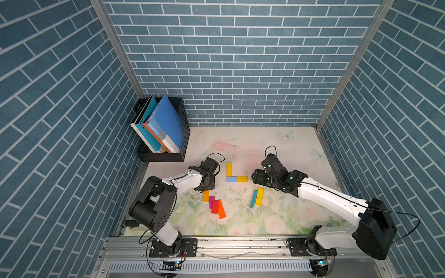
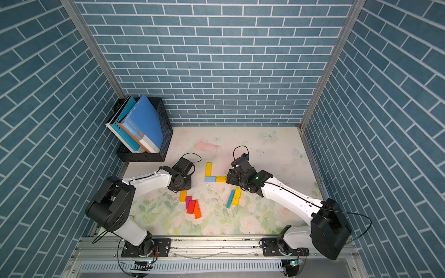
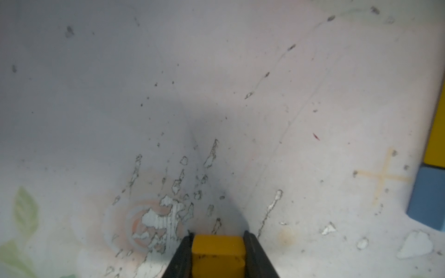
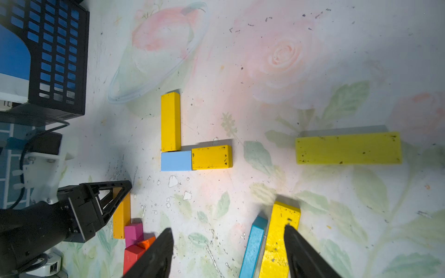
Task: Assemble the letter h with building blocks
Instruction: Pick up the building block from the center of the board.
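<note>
Blue brick-print walls close in a flowered mat (image 1: 240, 223), scuffed near the middle. Nearest you lie the spares: orange block (image 1: 221, 210), red block (image 1: 215, 207) and magenta block (image 1: 211, 201), all touching.

Just beyond them, your left gripper (image 3: 218, 235) is clamped on the far end of the amber block (image 3: 218, 255). That block appears to lie flat on the mat against the magenta one.

To the right, a teal block (image 1: 253, 198) and a long yellow block (image 1: 259, 196) lie side by side. Your right gripper (image 4: 227, 228) hangs over their far ends, jaws well apart, holding nothing.

Farther out is the laid part of the letter: tall yellow (image 1: 228, 169), light-blue corner (image 1: 231, 179) and short yellow (image 1: 242, 178), touching in an L. A loose yellow block (image 4: 348, 148), seen only from the right wrist, lies well apart on the short-yellow side. The rack (image 1: 178, 156) of books (image 1: 168, 120) stands in the far corner.

You look to be at the pick-up of the fourth piece. Next, lift the amber block straight up so the magenta one is not dragged. It probably belongs on the near side of the light-blue corner, in line with tall yellow. The right leg would then remain.
</note>
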